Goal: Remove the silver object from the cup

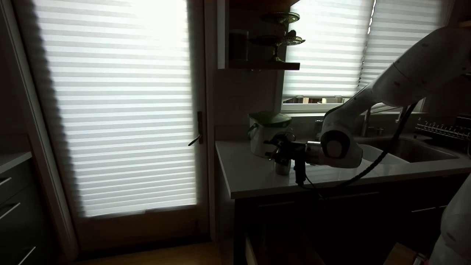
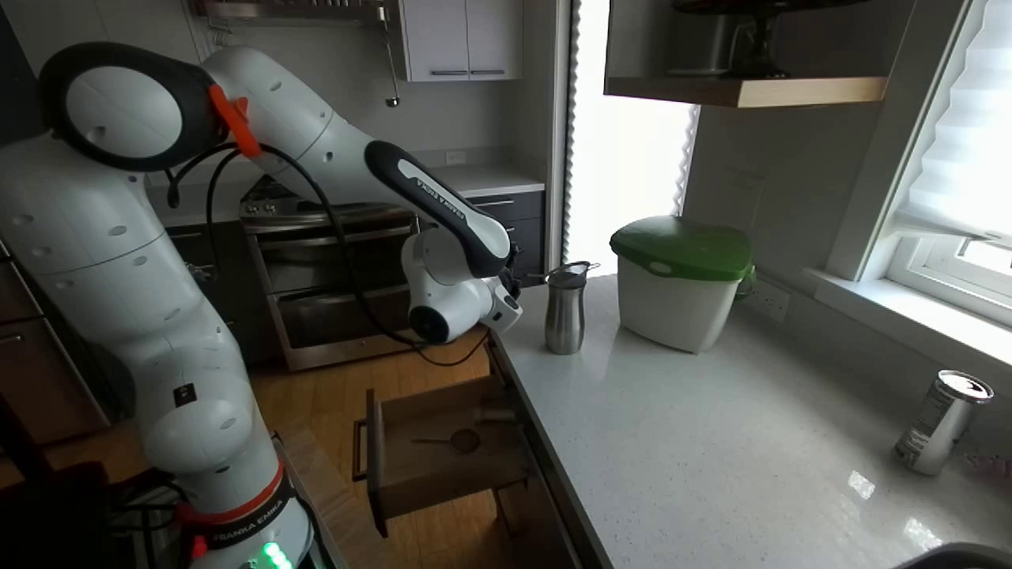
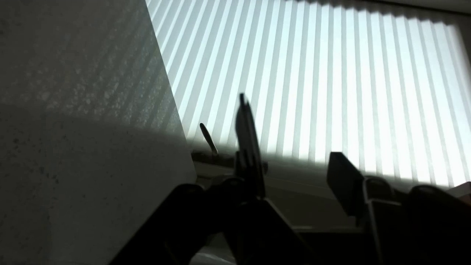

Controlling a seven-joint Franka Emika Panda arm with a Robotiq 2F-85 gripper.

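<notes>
- In the wrist view we read the gripper (image 3: 294,171) as spread: fingers (image 3: 342,180) apart, background between them. A thin dark form (image 3: 247,136) rises past one; we can't tell what it is.
- Silver strainer-like object (image 2: 571,274): at the mouth of the steel cup (image 2: 564,316), wire loop past the rim. We can't tell if the gripper touches it.
- Cup is upright on the counter (image 2: 672,442), side in full view there; in an exterior view, the gripper hides the top of the cup (image 1: 282,169).
- White bin with green lid (image 2: 664,308): near the cup, both exterior views.
- Open drawer (image 2: 431,490), spoon-like utensil (image 2: 465,440) inside: we get that from an exterior view only.
- Labelled can (image 2: 941,427): well apart along the counter, same view only.
- Dish rack (image 1: 445,130): exterior view only.
- Door lever (image 3: 208,139), pleated blind (image 3: 331,84): we have both in the wrist view and an exterior view.
- Oven (image 2: 340,284): farthest, exterior view only.
</notes>
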